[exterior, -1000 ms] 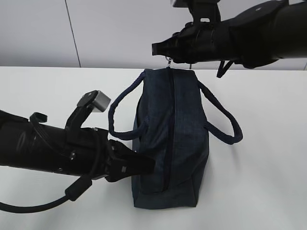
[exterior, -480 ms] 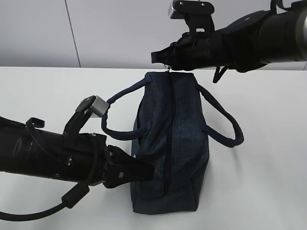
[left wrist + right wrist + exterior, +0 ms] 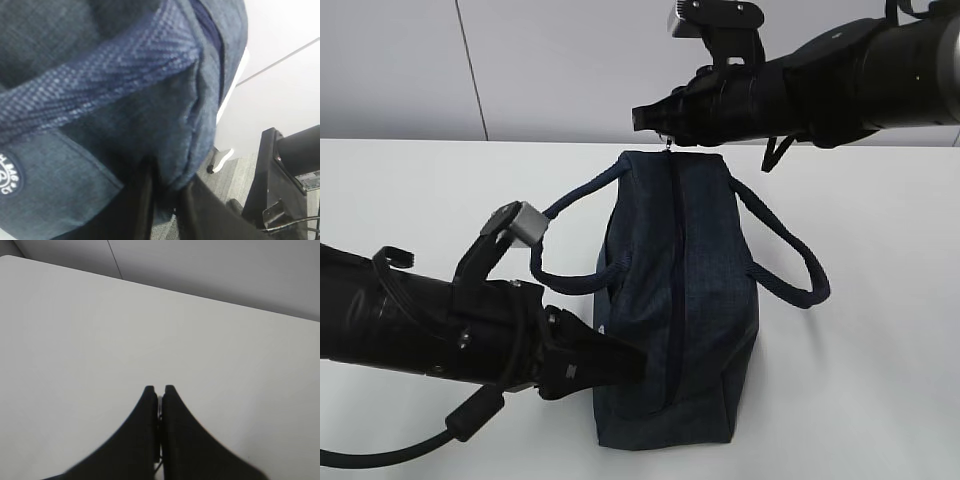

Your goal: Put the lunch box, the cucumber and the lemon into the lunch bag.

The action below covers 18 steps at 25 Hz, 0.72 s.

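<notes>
Exterior view showed the lunch bag standing mid-table, zipper closed along its top; the left gripper was opening its fingers against the fabric at the near left corner, evidently to anchor it; the right gripper, fingers pressed together on the zipper pull at the far end, appeared placed to draw it open; lunch box, cucumber and lemon were out of sight.

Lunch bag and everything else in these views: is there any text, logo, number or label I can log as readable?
Round white logo on the lunch bag, left wrist view: ring lettering cut off by the frame edge, not readable.
Pale label on dark equipment at lower right: too small to read.
Exterior and right wrist views: no text.
</notes>
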Each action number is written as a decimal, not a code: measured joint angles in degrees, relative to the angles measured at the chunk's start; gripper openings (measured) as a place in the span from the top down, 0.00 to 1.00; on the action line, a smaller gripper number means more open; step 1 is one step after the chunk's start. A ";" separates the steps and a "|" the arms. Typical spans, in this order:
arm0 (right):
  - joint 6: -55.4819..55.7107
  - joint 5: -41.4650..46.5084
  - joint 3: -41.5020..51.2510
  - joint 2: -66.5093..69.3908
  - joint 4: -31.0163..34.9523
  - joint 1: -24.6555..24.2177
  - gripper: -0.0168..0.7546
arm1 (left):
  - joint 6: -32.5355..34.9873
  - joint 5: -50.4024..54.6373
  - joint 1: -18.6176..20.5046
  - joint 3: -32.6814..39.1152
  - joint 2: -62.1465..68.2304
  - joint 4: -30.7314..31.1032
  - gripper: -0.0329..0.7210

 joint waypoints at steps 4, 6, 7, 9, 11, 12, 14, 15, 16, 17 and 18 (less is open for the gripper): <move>0.00 0.73 0.00 0.00 0.00 -0.04 0.98 | 0.00 1.95 0.00 0.00 0.00 0.42 0.57; 0.00 1.09 0.00 0.00 0.00 -0.17 0.98 | 0.00 3.57 0.29 0.00 0.00 0.68 0.46; -0.10 1.09 0.00 0.00 0.00 -0.26 0.98 | 0.00 4.65 0.79 0.00 0.00 0.80 0.42; -0.32 1.16 0.00 0.00 0.00 -0.26 0.98 | 0.00 6.89 2.08 0.00 0.00 1.36 0.40; -0.71 1.21 0.00 0.00 0.00 -0.26 0.98 | 0.00 8.96 3.65 0.10 -0.50 1.75 0.41; -1.08 1.21 0.00 -0.25 -0.04 -0.26 0.98 | 0.00 9.36 4.28 0.10 -1.30 2.04 0.42; -1.84 1.21 0.00 -0.94 -0.18 -0.26 0.98 | 0.00 10.00 5.80 0.10 -3.35 2.30 0.42; -2.01 1.21 0.00 -1.24 -0.18 -0.26 0.98 | 0.00 10.25 6.54 0.10 -4.72 2.81 0.43; -2.14 1.21 0.00 -1.48 -0.18 -0.26 0.98 | 0.00 10.49 7.11 0.10 -6.19 3.11 0.43; -2.27 1.31 0.00 -1.64 -0.18 -0.26 0.98 | 0.00 10.63 7.68 0.10 -7.46 3.39 0.43; -2.27 1.31 0.00 -1.69 -0.27 -0.26 0.98 | 0.00 10.63 8.20 0.10 -9.08 3.67 0.44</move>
